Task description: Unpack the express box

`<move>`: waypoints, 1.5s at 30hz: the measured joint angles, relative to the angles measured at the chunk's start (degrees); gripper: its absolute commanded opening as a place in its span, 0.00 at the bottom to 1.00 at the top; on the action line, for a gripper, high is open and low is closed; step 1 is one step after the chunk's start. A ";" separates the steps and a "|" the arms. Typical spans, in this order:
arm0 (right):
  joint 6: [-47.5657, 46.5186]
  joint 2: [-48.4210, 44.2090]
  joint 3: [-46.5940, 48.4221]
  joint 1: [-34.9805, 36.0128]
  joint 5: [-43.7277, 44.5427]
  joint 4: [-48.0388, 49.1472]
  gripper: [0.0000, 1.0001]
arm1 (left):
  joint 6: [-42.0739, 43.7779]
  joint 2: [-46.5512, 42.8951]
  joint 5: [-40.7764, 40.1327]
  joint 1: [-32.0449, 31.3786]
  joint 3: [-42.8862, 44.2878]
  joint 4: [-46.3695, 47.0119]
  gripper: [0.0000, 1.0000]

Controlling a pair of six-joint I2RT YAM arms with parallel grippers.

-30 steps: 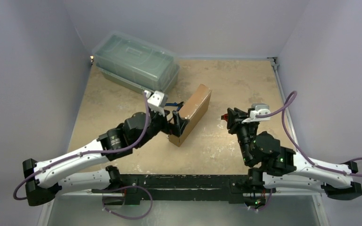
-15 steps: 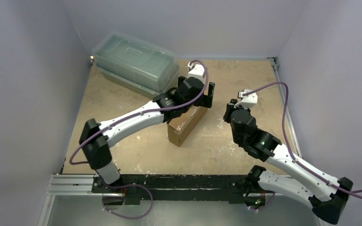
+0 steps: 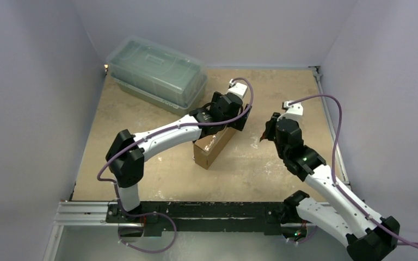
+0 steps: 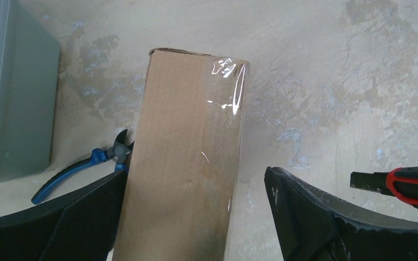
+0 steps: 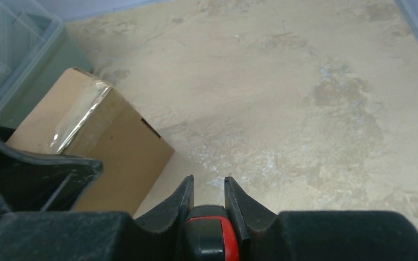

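The express box (image 4: 188, 152) stands on edge on the table (image 5: 305, 81), its clear tape intact and apparently unopened. The left gripper (image 4: 196, 178) straddles it, jaws apart. The right gripper (image 5: 208, 187) is clamped on a red-and-black cutter (image 5: 208, 239). Slitting and emptying look yet to come.

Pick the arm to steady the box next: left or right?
Left. Its claw is open right above the express box, one finger on either side, so closing would likely clamp it. The right claw is shut on a red-and-black tool, off to the box's side.
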 measured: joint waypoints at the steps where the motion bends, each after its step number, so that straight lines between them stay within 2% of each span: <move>1: -0.09 0.20 -0.02 -0.17 -0.59 0.09 0.00 | 0.46 0.26 0.00 0.02 0.00 0.02 0.92; 9: -1.55 1.31 -0.02 -0.28 -5.22 2.14 0.00 | 6.60 1.68 2.38 0.72 -0.48 0.26 0.60; 14: -2.54 0.48 -0.02 -0.28 -6.82 2.67 0.00 | 12.22 0.00 5.77 0.98 -3.23 2.08 0.52; 21: -4.31 -2.12 -0.02 -0.28 -9.22 4.81 0.00 | 22.97 -10.32 12.02 0.92 -14.43 2.60 0.48; 27: -6.27 -2.45 0.00 -0.31 -14.53 5.84 0.00 | 29.92 -22.05 21.14 1.01 -25.24 1.86 0.48; 33: -7.52 -5.77 0.00 -0.22 -24.50 8.83 0.00 | 32.63 -32.26 29.55 0.98 -34.51 1.99 0.46; 37: -6.51 -5.73 0.90 0.00 -28.22 10.47 0.00 | 33.55 -37.48 31.67 0.98 -39.60 4.59 0.45; 41: -4.96 -2.84 3.82 2.95 -27.08 9.81 0.00 | 33.97 -40.00 32.37 0.98 -41.33 5.70 0.43; 45: -4.70 -0.96 7.85 11.82 -20.98 8.13 0.00 | 34.36 -39.01 32.30 0.98 -41.51 6.69 0.42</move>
